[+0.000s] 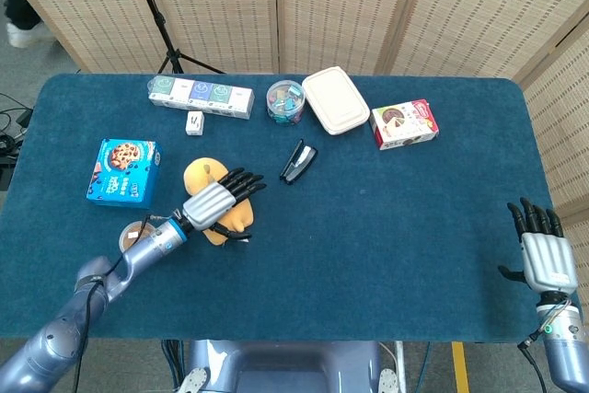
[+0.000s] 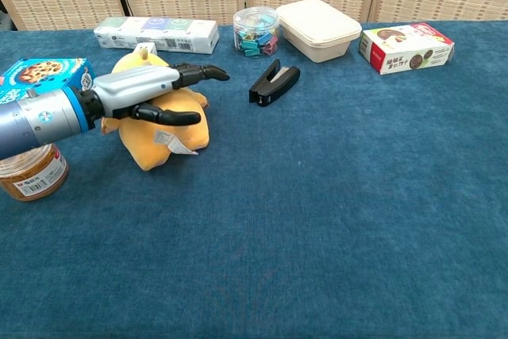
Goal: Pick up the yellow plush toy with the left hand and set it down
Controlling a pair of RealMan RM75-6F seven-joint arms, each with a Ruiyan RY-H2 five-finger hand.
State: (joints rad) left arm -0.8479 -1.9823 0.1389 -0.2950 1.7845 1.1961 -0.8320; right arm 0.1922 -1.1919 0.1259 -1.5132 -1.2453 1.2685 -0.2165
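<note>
Fingers (image 2: 198,74) of the left hand (image 1: 216,200) are spreading flat over the yellow plush toy (image 2: 163,132), lying across its top with the thumb reaching along its near side, not closing around it. The toy is sitting on the blue bench (image 1: 386,227), between the blue cookie box (image 1: 121,172) and the black stapler (image 1: 297,162), with a brown-lidded jar (image 2: 30,171) just beside the forearm. The right hand (image 1: 545,260) is resting far off at the bench's right edge, fingers straight and apart, holding nothing. Along the back edge are lying a long box (image 1: 201,96), a tub of clips (image 1: 285,100), a white lidded container (image 1: 335,99) and a red-and-white box (image 1: 404,124).
</note>
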